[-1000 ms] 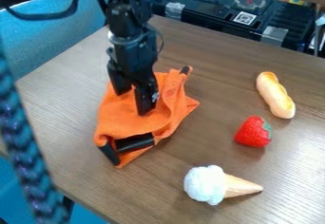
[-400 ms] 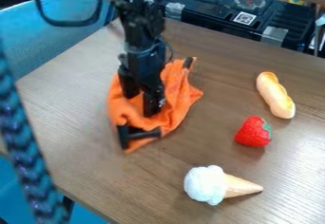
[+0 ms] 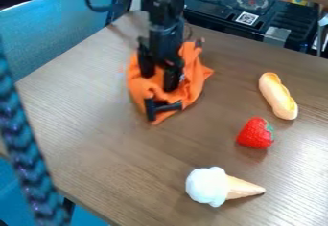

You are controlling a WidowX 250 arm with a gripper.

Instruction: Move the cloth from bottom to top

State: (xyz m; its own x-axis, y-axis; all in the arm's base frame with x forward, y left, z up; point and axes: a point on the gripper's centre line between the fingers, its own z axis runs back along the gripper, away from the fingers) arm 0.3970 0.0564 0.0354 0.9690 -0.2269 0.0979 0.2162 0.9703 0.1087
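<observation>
A brown wood-grain table point(image 3: 109, 158) is reflecting pale light. Blue fabric point(image 3: 54, 43) is flanking one side; a black stovetop point(image 3: 221, 10) is standing beyond.

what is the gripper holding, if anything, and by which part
Cannot be told: the gripper is at the orange cloth's middle, fingers apart, cloth showing between.

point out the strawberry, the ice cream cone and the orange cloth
strawberry point(image 3: 254, 133): camera view, middle of its red body
ice cream cone point(image 3: 206, 186): camera view, its white scoop
orange cloth point(image 3: 196, 72): camera view, the part right of the gripper point(image 3: 158, 80) in the picture

Crumpled orange cloth point(image 3: 196, 76), black patches, on wooden table point(image 3: 128, 158), far half.
</observation>
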